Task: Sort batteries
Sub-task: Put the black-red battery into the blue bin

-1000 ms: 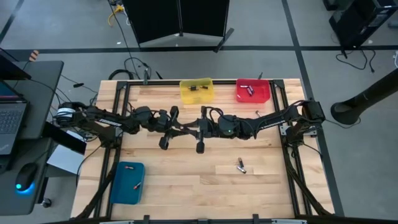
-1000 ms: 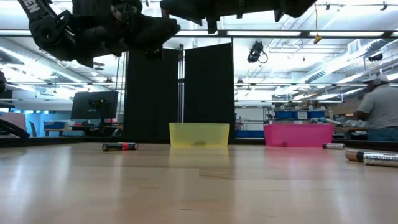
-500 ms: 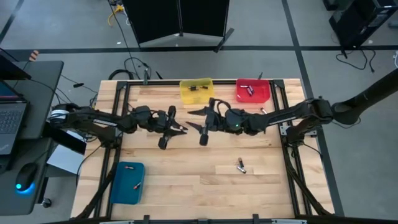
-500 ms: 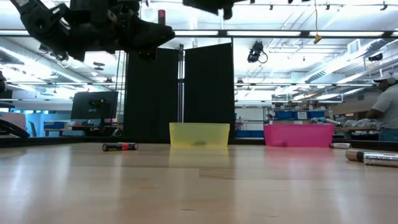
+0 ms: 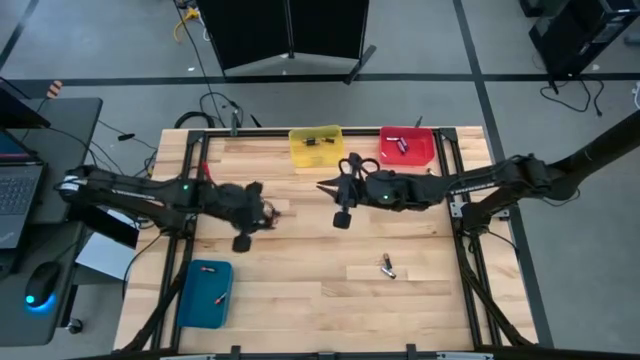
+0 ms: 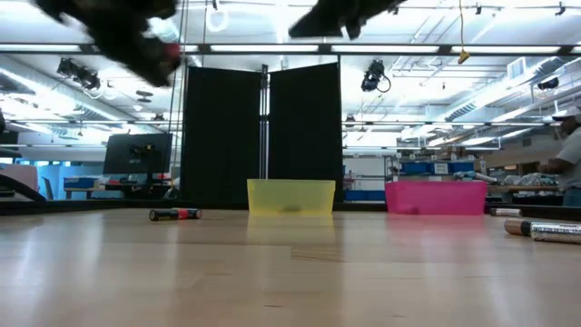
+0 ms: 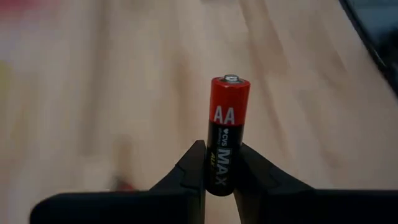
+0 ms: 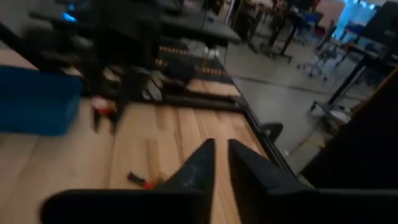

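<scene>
My left gripper (image 7: 221, 157) is shut on a red-and-black AA battery (image 7: 229, 106), high above the table's left middle (image 5: 268, 211); the low view shows it as a blur (image 6: 136, 36). My right gripper (image 8: 221, 152) hangs empty above the middle (image 5: 323, 185), its fingers a narrow slit apart. Two batteries (image 5: 387, 267) lie on the wood at the near right. Another (image 6: 174, 214) lies left of the yellow bin. More lie in the bins. My left gripper pinches the battery by its black lower half (image 7: 219, 171) between the two fingers. The red end with the metal nub (image 7: 231, 79) stands free beyond the fingertips. The fingers slant downward and point toward the table's right. The battery is lifted clear of the table.
The yellow bin (image 5: 316, 145) and the red bin (image 5: 407, 146) stand at the far edge. The blue bin (image 5: 205, 293) sits at the near left with two batteries (image 5: 219, 298) in it. Black frame rails run along both table sides. A person stands far right in the room (image 6: 567, 159).
A second ago both grippers met tip to tip above the table's middle. They have since drawn apart. My left gripper has swung toward the table's left with the battery, moving fast enough to blur, while my right gripper has pulled back toward the right without it.
</scene>
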